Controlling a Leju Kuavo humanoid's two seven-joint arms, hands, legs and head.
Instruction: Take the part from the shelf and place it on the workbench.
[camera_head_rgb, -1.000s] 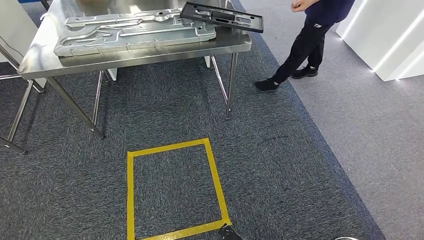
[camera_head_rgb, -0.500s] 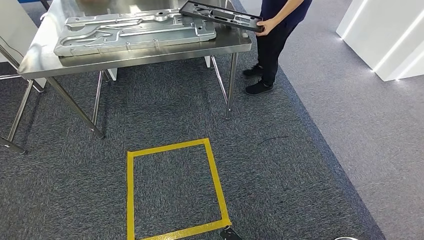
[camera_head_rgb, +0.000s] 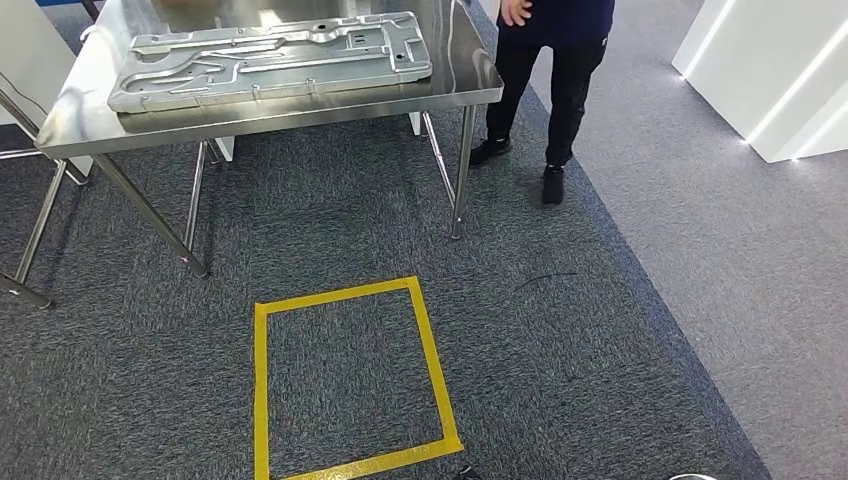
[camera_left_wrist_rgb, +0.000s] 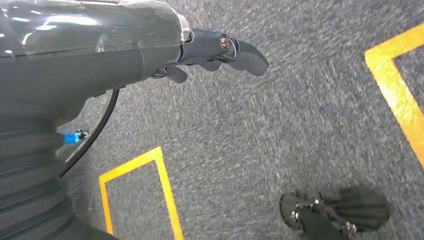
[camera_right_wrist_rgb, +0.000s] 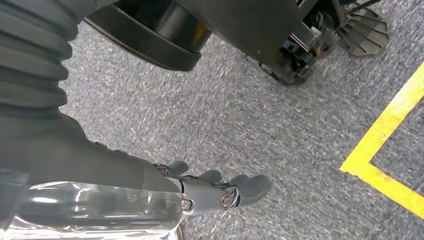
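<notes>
The steel workbench (camera_head_rgb: 290, 112) stands ahead of me with a large silver stamped metal panel (camera_head_rgb: 270, 60) lying on it. No black part lies on the bench top. My left hand (camera_left_wrist_rgb: 220, 52) hangs over the grey carpet with its fingers stretched out, holding nothing. Hanging the same way, my right hand (camera_right_wrist_rgb: 220, 190) has loose fingers and nothing in it.
A person (camera_head_rgb: 550, 70) in dark clothes stands at the bench's right end. A yellow tape square (camera_head_rgb: 262, 400) marks the carpet in front of me. A white cabinet (camera_head_rgb: 780, 80) stands at the far right, and another table's legs (camera_head_rgb: 30, 240) at the left.
The black part that lay on the bench's right end was picked up by the person and is gone from the picture. The person moved in beside the bench. My hands hang as before.
</notes>
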